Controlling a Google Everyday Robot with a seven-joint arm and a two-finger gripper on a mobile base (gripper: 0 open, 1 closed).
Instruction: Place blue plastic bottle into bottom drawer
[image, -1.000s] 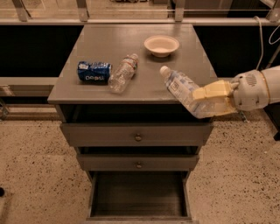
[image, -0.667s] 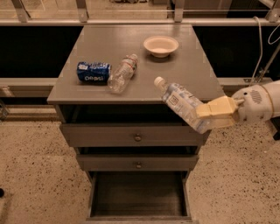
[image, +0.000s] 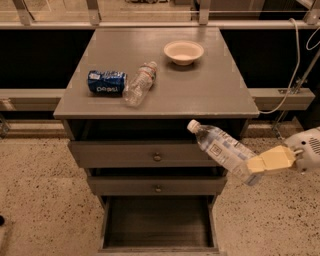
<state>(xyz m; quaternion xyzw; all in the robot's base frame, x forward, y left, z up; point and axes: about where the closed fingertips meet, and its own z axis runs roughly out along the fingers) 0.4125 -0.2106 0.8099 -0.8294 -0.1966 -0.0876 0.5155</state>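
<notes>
The blue plastic bottle (image: 220, 149), clear with a white cap and a pale label, is held tilted in the air in front of the cabinet's right side, cap pointing up-left. My gripper (image: 264, 163), with yellowish fingers, reaches in from the right and is shut on the bottle's lower end. The bottom drawer (image: 159, 223) stands pulled out below, its dark inside empty. The bottle hangs above and to the right of the drawer's opening, level with the upper two drawer fronts.
On the cabinet top (image: 210, 92) lie a blue Pepsi can (image: 106, 82), a slimmer clear bottle (image: 141, 83) and a beige bowl (image: 183, 51). Two closed drawer fronts with small knobs (image: 157, 157) sit above the open drawer. Speckled floor surrounds the cabinet.
My gripper has carried the bottle down and forward off the cabinet top's right edge, so it now hangs in front of the upper drawers.
</notes>
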